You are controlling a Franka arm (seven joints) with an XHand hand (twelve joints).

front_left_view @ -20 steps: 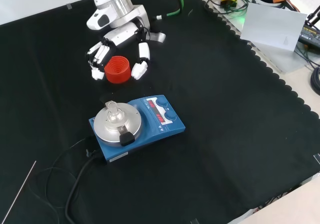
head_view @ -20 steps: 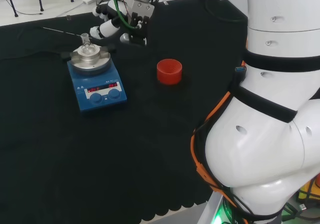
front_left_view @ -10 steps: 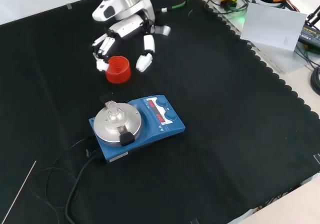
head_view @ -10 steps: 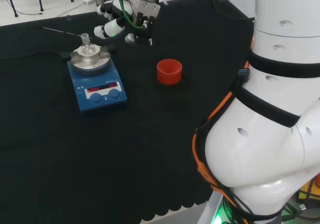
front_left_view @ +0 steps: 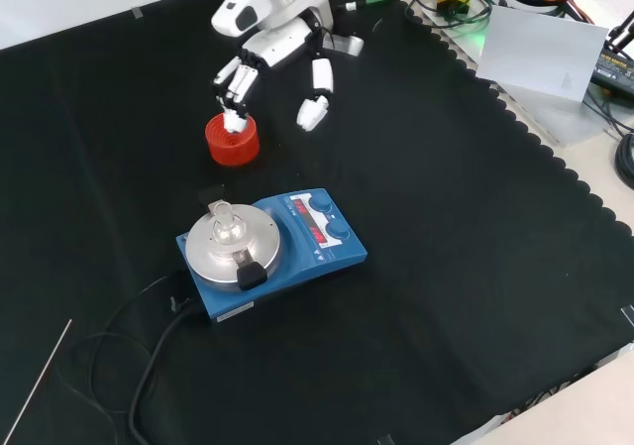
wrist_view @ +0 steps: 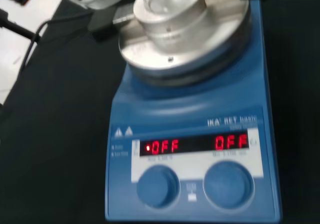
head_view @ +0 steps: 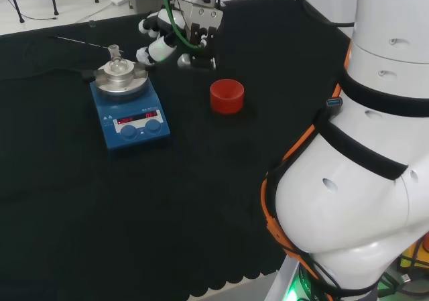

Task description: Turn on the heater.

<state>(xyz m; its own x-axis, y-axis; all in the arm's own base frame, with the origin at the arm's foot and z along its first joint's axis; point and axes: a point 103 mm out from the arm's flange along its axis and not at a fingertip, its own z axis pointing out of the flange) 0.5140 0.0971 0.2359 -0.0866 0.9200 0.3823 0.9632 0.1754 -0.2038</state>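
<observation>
The blue heater (front_left_view: 272,252) sits at the centre left of the front view on the black bench (front_left_view: 475,267), with a small clear flask (front_left_view: 226,222) on its round silver plate (front_left_view: 233,249). In the wrist view its two round knobs (wrist_view: 158,186) lie below a red lit display (wrist_view: 195,145). The hand (front_left_view: 277,54) hangs in the upper middle of the front view, above and apart from the heater, its fingers (front_left_view: 319,93) relaxed and spread, holding nothing. A red cup (front_left_view: 232,140) stands just below the fingertips. In the head view the hand (head_view: 175,41) is at the upper centre, right of the heater (head_view: 131,106).
</observation>
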